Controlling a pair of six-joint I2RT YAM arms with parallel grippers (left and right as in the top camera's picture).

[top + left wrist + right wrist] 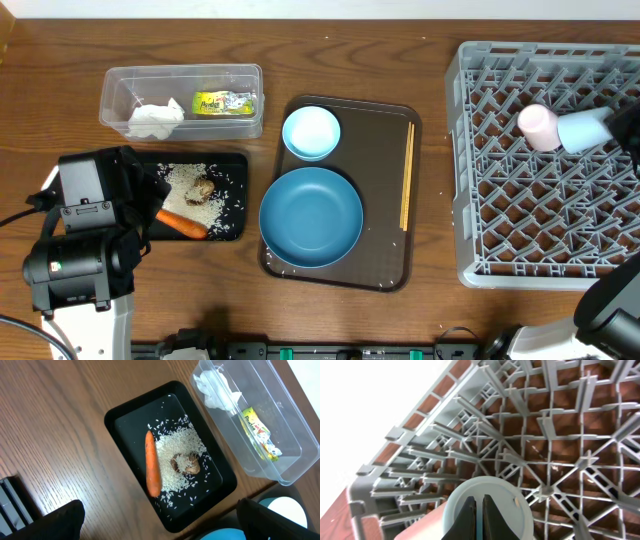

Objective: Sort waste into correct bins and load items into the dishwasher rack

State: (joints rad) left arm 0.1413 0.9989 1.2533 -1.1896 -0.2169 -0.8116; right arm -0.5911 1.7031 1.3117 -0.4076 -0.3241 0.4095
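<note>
Firstly, from overhead, the clear tub stands at the upper left of the table. The white tissue and the green-yellow wrapper lie inside it. Just below is the black tray, holding the rice, the brown food lump and the carrot. The left arm covers the tray's left end. On the brown serving tray in the middle are the small bowl, the blue plate and, along the right side, the chopsticks. The grey rack is at the right. The pink cup and the pale-blue cup lie touching in its upper part.

From the left wrist, the left jaws are wide open and hold nothing. They hang above the black tray, where the carrot lies beside the rice.

From the right wrist, the right jaws are pressed almost together in front of the round pale-blue cup, which sits among the rack's pegs. Whether they pinch the cup I cannot tell.
</note>
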